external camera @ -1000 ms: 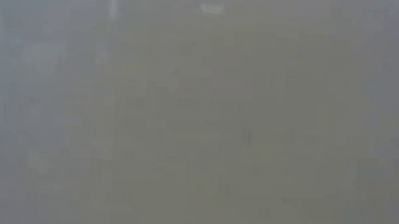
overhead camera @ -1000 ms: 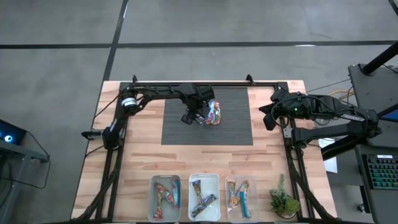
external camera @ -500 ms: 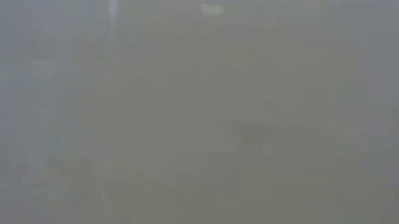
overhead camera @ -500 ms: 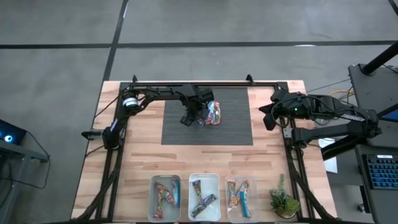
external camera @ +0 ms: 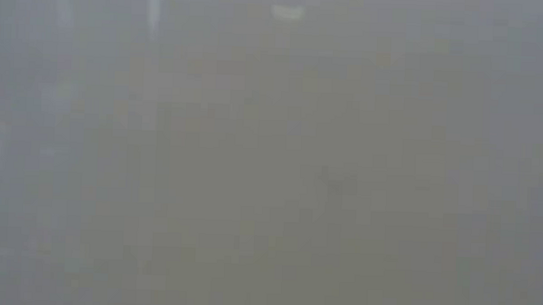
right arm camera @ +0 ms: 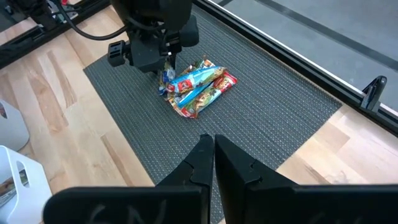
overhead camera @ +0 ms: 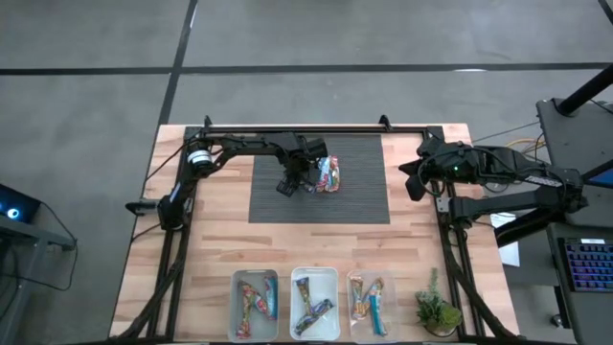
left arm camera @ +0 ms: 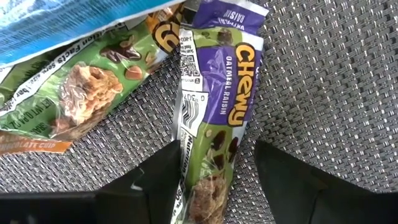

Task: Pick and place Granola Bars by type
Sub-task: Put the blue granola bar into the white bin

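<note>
A small pile of granola bars lies on the dark woven mat at the far middle of the table. My left gripper points down at the pile's left side and is open. In its wrist view the fingers stand on either side of a purple and green Chewy oatmeal raisin bar, which lies flat on the mat. A green-wrapped bar and a blue one lie beside it. My right gripper is shut and empty, raised over the table's right side. My left gripper comes at the purple and green bar from above, its fingers astride the bar's lower end and lying across it. One finger stands right at the wrapper's white edge. Whether it touches the wrapper, I cannot tell.
Three bins holding sorted bars line the near edge. A small potted plant stands to their right. Bare wood lies between the mat and the bins. The low view shows only grey haze.
My left gripper has come down a little onto the pile, still open. The bars have not moved.
</note>
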### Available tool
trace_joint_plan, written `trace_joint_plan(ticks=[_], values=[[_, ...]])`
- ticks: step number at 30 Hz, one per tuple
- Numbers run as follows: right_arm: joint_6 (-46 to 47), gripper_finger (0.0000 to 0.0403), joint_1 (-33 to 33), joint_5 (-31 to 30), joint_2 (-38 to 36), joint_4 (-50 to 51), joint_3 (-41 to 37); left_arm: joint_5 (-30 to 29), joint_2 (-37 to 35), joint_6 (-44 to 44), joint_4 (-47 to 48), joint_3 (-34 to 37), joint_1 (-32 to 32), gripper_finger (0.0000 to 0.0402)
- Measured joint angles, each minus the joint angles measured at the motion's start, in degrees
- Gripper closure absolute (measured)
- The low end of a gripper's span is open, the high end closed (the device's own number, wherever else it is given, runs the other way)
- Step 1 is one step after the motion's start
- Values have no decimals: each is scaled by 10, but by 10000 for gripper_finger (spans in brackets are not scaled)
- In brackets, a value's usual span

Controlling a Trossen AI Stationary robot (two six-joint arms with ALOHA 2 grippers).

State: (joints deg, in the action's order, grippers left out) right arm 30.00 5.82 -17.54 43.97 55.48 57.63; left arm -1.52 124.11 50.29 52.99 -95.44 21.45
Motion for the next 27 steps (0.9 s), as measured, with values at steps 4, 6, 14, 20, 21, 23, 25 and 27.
trace_joint_plan(ticks=[4, 6, 14, 20, 21, 23, 25, 27], values=[[0, 394, 0, 0, 0, 0, 0, 0, -1, -9, 2, 1, 0, 231], [0, 394, 0, 0, 0, 0, 0, 1, -1, -9, 4, 1, 0, 246], [0, 394, 0, 0, 0, 0, 0, 1, -1, -11, 13, 1, 0, 299], [-2, 394, 0, 0, 0, 0, 0, 2, -3, -18, 16, 1, -1, 316], [-2, 394, 0, 0, 0, 0, 0, 2, -3, -19, 16, 1, -1, 317], [-2, 394, 0, 0, 0, 0, 0, -4, -4, -24, 30, -6, -2, 318], [-2, 394, 0, 0, 0, 0, 0, -9, -4, -30, 50, -20, -1, 319], [-2, 394, 0, 0, 0, 0, 0, -23, -8, -41, 65, -39, -2, 319]])
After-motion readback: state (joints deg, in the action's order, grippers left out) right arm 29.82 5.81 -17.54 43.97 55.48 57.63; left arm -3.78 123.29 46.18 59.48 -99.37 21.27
